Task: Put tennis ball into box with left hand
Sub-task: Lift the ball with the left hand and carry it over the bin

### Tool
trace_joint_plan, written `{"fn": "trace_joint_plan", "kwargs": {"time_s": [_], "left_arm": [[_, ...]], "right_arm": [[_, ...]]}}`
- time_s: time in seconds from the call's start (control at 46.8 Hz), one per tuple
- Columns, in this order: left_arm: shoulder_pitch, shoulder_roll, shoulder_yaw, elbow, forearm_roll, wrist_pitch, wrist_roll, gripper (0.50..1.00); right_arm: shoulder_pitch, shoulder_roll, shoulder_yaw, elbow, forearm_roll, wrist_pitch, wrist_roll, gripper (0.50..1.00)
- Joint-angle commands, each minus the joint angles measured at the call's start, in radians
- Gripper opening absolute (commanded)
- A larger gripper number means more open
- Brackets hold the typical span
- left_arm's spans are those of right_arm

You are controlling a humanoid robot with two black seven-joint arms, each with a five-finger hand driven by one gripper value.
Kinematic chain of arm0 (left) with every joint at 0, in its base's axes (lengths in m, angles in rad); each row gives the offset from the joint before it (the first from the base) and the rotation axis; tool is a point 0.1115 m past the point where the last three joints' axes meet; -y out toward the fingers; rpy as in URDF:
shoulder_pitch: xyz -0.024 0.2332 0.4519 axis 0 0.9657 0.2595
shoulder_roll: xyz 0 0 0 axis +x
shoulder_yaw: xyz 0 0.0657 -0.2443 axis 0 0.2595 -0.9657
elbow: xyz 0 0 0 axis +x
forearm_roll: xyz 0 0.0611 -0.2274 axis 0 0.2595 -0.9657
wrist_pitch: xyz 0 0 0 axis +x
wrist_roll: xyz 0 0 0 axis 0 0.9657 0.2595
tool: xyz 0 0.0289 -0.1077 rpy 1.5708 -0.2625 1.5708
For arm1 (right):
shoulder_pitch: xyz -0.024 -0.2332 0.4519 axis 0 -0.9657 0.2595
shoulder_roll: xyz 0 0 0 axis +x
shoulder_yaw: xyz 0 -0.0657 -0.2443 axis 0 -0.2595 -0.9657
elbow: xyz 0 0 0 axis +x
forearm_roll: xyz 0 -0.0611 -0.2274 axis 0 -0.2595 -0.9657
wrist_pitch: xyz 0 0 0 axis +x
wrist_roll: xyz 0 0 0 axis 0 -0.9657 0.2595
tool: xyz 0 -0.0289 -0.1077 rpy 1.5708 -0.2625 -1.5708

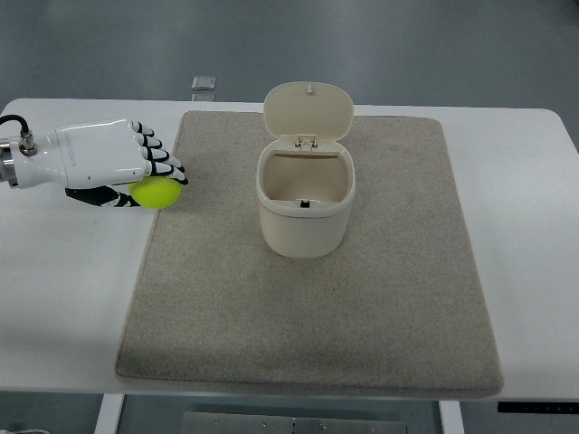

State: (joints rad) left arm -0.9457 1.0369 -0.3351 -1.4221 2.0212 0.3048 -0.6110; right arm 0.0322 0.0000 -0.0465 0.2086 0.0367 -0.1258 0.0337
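Note:
A yellow-green tennis ball (157, 193) is held in the air above the left edge of the beige mat (380, 298). My left hand (152, 176), white with black finger joints, comes in from the left and its fingers curl over the ball, with the thumb below it. The box is a cream bin (305, 210) with its hinged lid (308, 112) standing open at the back; it stands on the mat to the right of the ball. The bin's inside looks empty. The right hand is out of view.
The mat lies on a white table (63, 289). A small grey square object (204, 84) lies on the floor beyond the table's far edge.

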Motion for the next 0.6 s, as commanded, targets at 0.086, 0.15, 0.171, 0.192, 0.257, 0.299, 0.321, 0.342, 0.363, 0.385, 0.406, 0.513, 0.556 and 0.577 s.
{"fn": "trace_joint_plan", "kwargs": {"time_s": [0.086, 0.15, 0.171, 0.192, 0.257, 0.299, 0.321, 0.342, 0.363, 0.385, 0.406, 0.513, 0.556, 0.577], "left_arm": [[-0.06, 0.005, 0.001, -0.029, -0.001, 0.002, 0.0, 0.5], [-0.08, 0.005, 0.001, -0.047, -0.001, 0.002, 0.0, 0.5], [-0.087, 0.003, 0.002, -0.054, -0.001, 0.002, 0.0, 0.5], [-0.094, 0.002, 0.002, -0.061, -0.001, 0.002, 0.0, 0.5], [-0.114, -0.001, 0.004, -0.084, -0.001, 0.0, 0.0, 0.5], [-0.128, -0.006, 0.005, -0.098, -0.001, -0.001, 0.0, 0.5], [-0.136, -0.008, 0.007, -0.104, -0.001, -0.004, 0.0, 0.5], [-0.143, -0.009, 0.007, -0.11, -0.001, -0.007, 0.0, 0.5], [-0.151, -0.012, 0.008, -0.115, -0.001, -0.009, 0.0, 0.5], [-0.16, -0.018, 0.01, -0.12, -0.001, -0.012, 0.0, 0.5], [-0.165, -0.026, 0.011, -0.124, -0.001, -0.013, 0.0, 0.5], [-0.182, -0.066, 0.011, -0.127, -0.001, -0.026, 0.0, 0.5], [-0.194, -0.084, 0.013, -0.124, -0.002, -0.039, 0.0, 0.5], [-0.199, -0.095, 0.013, -0.123, -0.002, -0.049, 0.0, 0.5]], "right_arm": [[0.0, 0.0, 0.0, 0.0, 0.0, 0.0, 0.0, 0.901], [0.0, 0.0, -0.001, 0.0, 0.0, 0.0, 0.0, 0.901], [0.0, 0.0, -0.001, 0.0, 0.0, 0.0, 0.0, 0.901], [0.0, 0.0, 0.0, 0.0, 0.0, 0.0, 0.0, 0.901], [0.0, 0.0, 0.0, 0.0, 0.0, 0.0, 0.0, 0.901], [0.0, 0.0, 0.0, 0.0, 0.0, 0.0, 0.0, 0.901], [0.0, 0.0, -0.001, 0.0, 0.0, 0.0, 0.0, 0.901], [0.0, 0.0, 0.0, 0.0, 0.0, 0.0, 0.0, 0.901], [0.0, 0.0, -0.001, 0.0, 0.0, 0.0, 0.0, 0.901], [0.0, 0.0, 0.0, 0.0, 0.0, 0.0, 0.0, 0.901], [0.0, 0.0, 0.0, 0.0, -0.001, 0.0, 0.0, 0.901], [0.0, 0.0, 0.0, 0.0, 0.0, 0.0, 0.0, 0.901], [0.0, 0.0, 0.0, 0.0, 0.0, 0.0, 0.0, 0.901], [0.0, 0.0, 0.0, 0.0, 0.0, 0.0, 0.0, 0.901]]}}
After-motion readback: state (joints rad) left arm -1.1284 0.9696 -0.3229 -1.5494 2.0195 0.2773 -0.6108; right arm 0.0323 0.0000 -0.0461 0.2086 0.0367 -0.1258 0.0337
